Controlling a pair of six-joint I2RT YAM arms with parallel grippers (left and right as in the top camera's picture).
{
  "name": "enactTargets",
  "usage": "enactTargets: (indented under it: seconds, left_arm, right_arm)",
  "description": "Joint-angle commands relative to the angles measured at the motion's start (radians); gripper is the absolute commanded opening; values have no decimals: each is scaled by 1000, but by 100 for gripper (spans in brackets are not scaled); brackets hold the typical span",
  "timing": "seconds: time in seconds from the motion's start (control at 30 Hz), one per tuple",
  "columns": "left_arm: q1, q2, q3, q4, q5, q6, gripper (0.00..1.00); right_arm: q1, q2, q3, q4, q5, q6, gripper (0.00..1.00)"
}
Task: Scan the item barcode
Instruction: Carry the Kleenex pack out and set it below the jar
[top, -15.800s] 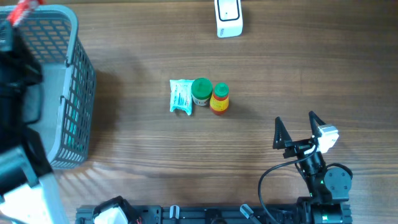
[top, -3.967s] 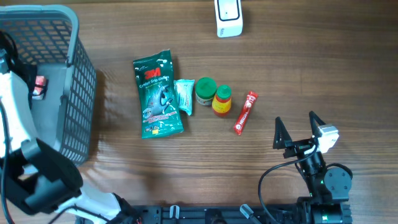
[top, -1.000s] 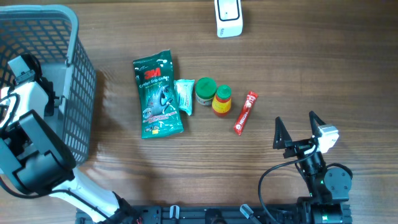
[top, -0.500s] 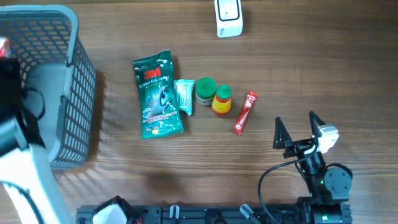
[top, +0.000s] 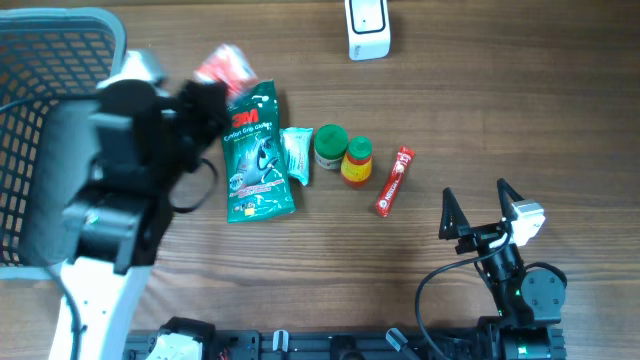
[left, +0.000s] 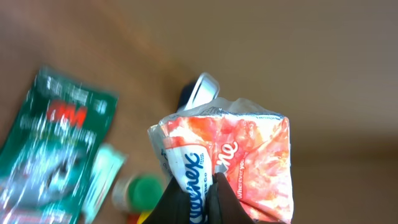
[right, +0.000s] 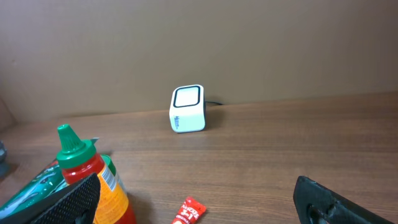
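Tissues (left: 249, 155) in left gripper (left: 208, 182), scanner (top: 367, 28) far edge

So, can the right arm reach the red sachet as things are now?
Probably yes: the right arm's fingers are open, the red sachet lies nearby, and only bare table separates them.

The left tool (left: 198, 188) pinches an orange tissue pack (left: 249, 155).
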Motion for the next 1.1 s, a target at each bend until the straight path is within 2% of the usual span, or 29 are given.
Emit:
enactTargets:
  seconds: [0.0,0.2,0.4,0.6,0.8,0.93,1.07]
  left_arm:
    - [-146,81,1,-90,-71,32,4]
    - [-328,297,1,-306,-183,32,4]
    - [-437,558,1,-303,-183,28,4]
    - [-459,705,1,-275,-199,24,5]
    - [-459,720,1,-123,-199,25,12]
    - [-459,720,1,-91,-202,25,15]
    - [-459,720,1,-109,-202,25,35]
  right_arm:
    - [6,-6,-1,3,10,6,100]
    - [6,-6,-1,3,10,6,100]
    - [7,-6,-1,3,10,6,100]
    - [6,-6,-1,3,10,6,100]
    - [7,-6,-1,3,10,6,100]
    - [7,-6,-1,3,10,6,100]
    - [6,-6,-1,3,10,6,100]
